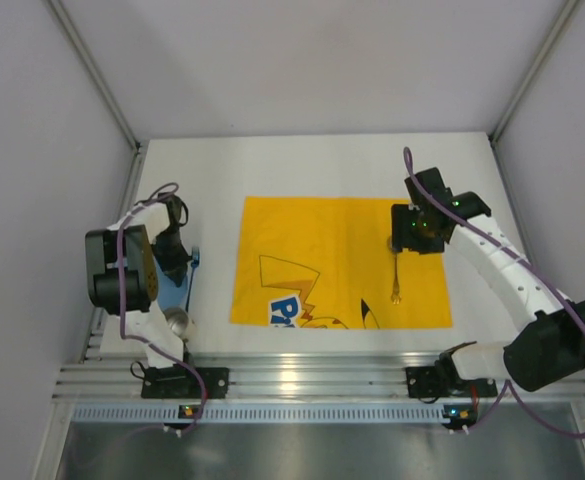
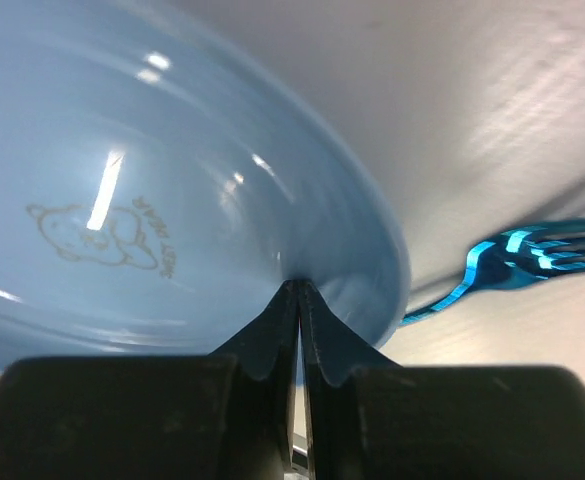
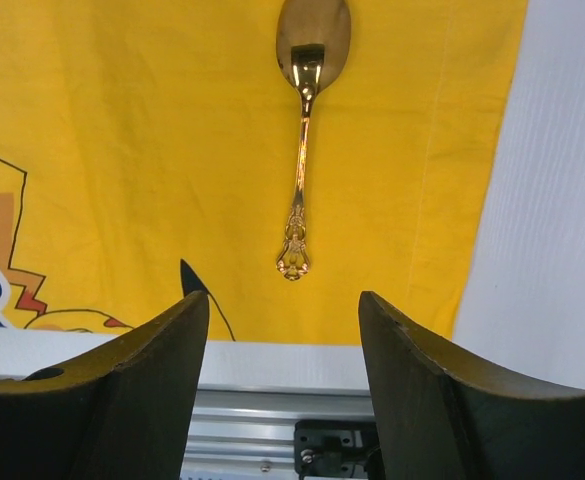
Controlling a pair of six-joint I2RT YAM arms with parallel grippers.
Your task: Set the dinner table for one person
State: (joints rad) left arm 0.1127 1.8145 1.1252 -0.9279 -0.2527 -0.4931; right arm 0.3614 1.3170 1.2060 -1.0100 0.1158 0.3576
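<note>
My left gripper (image 2: 298, 288) is shut over a light blue plate (image 2: 142, 170) with a small cartoon print. In the top view this gripper (image 1: 172, 262) is at the left of the white dinner table (image 1: 322, 160), and the plate (image 1: 177, 290) shows as a tilted blue sliver. A shiny blue fork (image 2: 532, 255) lies just beside the plate. A gold spoon (image 3: 302, 130) lies on the right part of the yellow placemat (image 1: 312, 250). My right gripper (image 3: 282, 300) hovers open above the spoon (image 1: 397, 272), holding nothing.
A small silvery cup (image 1: 179, 321) stands near the left arm's base. The ridged aluminium rail (image 1: 302, 380) runs along the near edge. Grey wall panels close in the table at the left, right and back.
</note>
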